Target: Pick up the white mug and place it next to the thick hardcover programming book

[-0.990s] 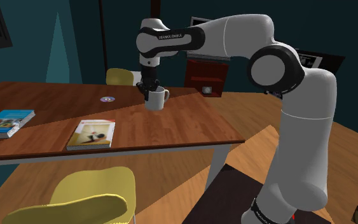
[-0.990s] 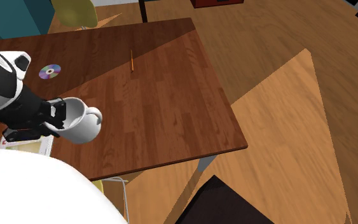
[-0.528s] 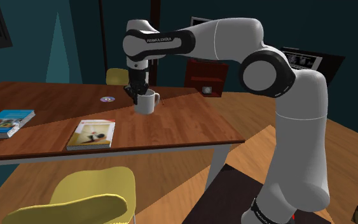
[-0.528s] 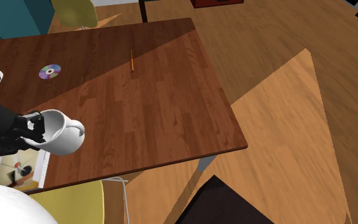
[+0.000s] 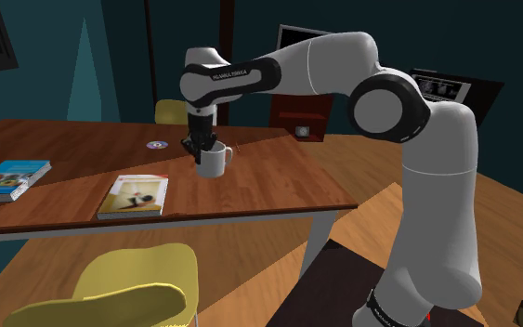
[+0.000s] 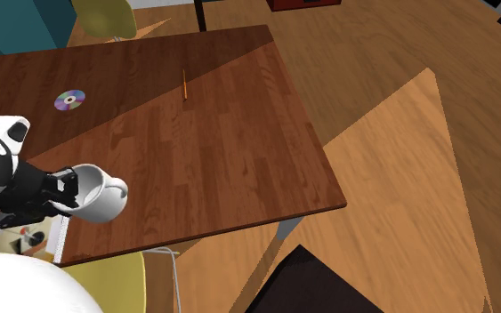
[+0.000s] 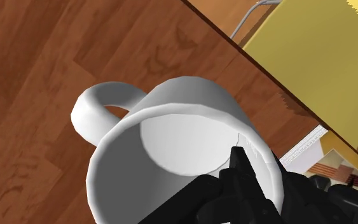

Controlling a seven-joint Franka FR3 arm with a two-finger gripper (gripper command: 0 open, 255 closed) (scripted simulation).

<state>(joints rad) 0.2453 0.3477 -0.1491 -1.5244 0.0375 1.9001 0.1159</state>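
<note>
Mug: white mug (image 5: 214,163), upright, centre-left in the shoulder view, over the wooden table (image 5: 268,190).
Gripper: my gripper (image 5: 200,146) clamps its rim, one finger inside.

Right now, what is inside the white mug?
The white mug looks empty: its bare white bottom shows. One finger of the pincer reaches inside, covering part of the wall.

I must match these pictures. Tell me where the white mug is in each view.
Shoulder view: mug at the centre, over the table, in the gripper.
Second exterior view: mug at lower left, by the table's edge.
Wrist view: mug clasped at its rim by the gripper.
Shared landmark: the table.
</note>
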